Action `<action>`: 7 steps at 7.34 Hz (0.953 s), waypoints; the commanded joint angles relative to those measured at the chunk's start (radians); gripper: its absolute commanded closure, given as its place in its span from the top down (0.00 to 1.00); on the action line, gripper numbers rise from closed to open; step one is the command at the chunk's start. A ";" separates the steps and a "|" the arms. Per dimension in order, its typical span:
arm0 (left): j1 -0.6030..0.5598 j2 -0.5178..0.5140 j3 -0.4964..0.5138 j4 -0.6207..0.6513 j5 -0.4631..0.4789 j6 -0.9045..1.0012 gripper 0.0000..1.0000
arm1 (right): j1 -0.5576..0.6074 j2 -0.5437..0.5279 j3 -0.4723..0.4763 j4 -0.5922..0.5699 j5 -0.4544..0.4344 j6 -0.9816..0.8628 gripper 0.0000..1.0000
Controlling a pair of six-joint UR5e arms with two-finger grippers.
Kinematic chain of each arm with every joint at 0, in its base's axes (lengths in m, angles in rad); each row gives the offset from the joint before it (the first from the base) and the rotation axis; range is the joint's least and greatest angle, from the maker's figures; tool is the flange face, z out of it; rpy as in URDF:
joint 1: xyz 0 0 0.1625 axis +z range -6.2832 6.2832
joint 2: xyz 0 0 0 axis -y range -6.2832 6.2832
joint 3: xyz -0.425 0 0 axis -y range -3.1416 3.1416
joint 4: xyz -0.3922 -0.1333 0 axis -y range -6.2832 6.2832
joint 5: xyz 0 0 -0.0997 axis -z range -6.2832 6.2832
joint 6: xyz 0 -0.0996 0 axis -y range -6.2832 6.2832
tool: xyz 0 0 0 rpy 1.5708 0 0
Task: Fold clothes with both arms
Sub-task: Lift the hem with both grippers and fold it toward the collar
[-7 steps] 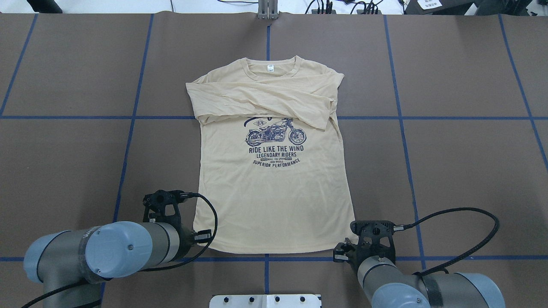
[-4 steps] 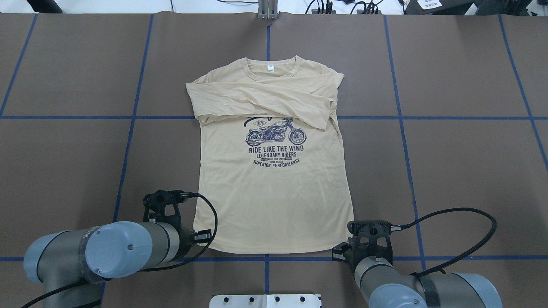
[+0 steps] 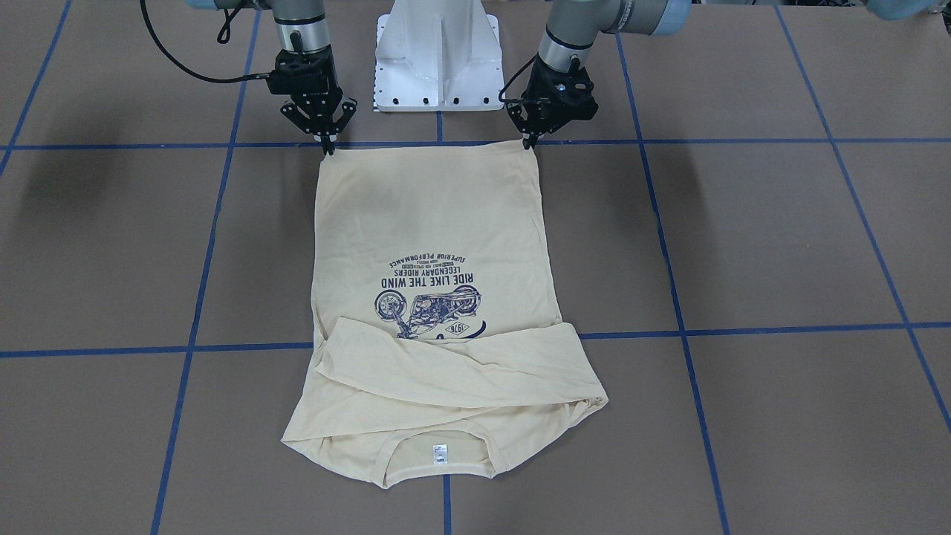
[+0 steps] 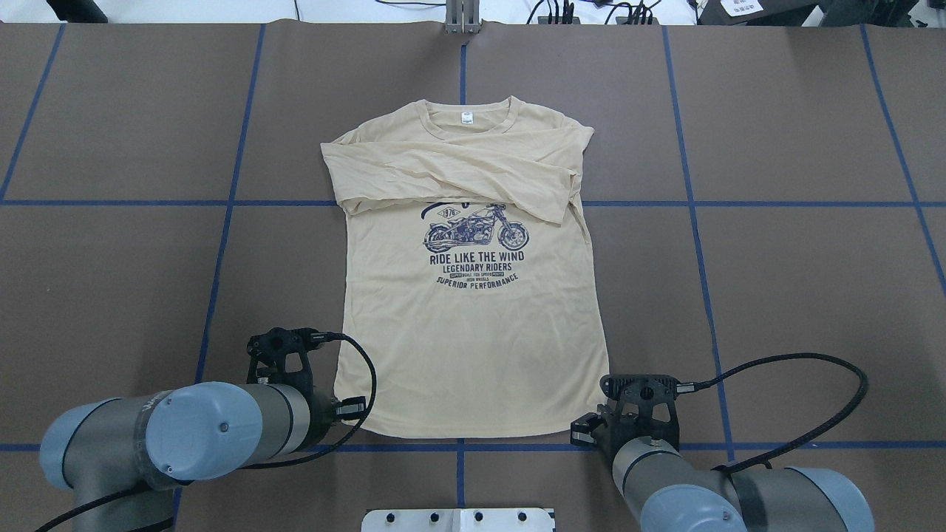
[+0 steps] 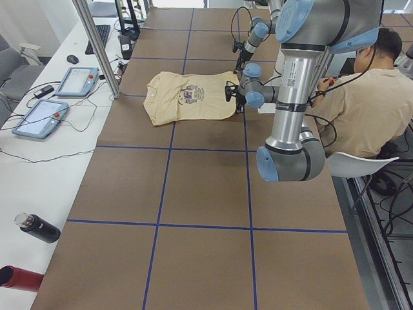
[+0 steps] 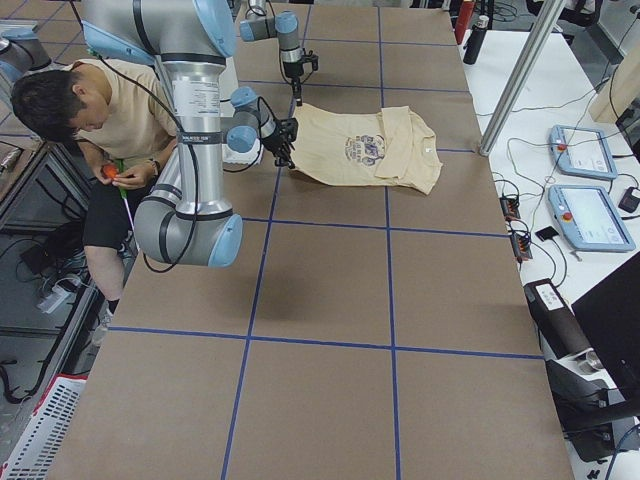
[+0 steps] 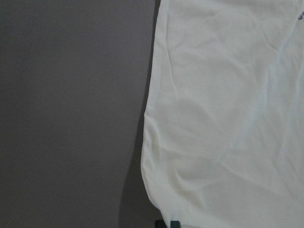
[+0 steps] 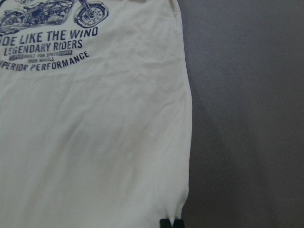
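Left tool (image 3: 533, 143) first: clenched to a point on one hem corner of the shirt (image 4: 473, 332), a pinch of cloth nipped between the fingertips. Right tool (image 3: 327, 146) likewise, closed tight on the opposite hem corner. Both low, a little above counter (image 4: 776, 295) level, one at each end of the hem.

Shirt lying flat and print-side up in the middle of the counter, hem nearest the robot, collar at the far side.

Progress check: sleeves (image 4: 451, 174) already crossed over the chest, one on top of the other, hiding the upper edge of the navy motorcycle print (image 4: 477, 236). Body not yet folded, full length spread out. Left to do, by the look of it: raising the hem, carrying it over toward the collar, laying it down square, perhaps one more fold after that. Roughly a third done, at a guess.

Now the fabric. Thin, soft jersey, pale cream-yellow, matte, faintly rippled near the hem and bunched where the sleeves overlap. Gently flared outline, curved hem, ribbed round neckline with a small white collar tag (image 4: 467, 117) inside. Likely to sag between the two pinches once lifted, so even height on both sides called for. Counter covering brown, dull, paper-like, ruled into big squares by blue tape lines (image 4: 222, 222).
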 commanded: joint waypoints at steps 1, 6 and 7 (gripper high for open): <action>0.001 0.037 -0.191 0.090 -0.054 0.002 0.00 | -0.014 -0.007 0.175 -0.129 0.091 -0.010 0.00; 0.184 0.025 -0.409 0.284 -0.070 -0.043 0.00 | -0.169 -0.015 0.401 -0.276 0.088 -0.010 0.00; 0.111 0.004 -0.330 0.283 -0.069 -0.035 0.00 | -0.115 0.013 0.336 -0.273 0.085 -0.010 0.00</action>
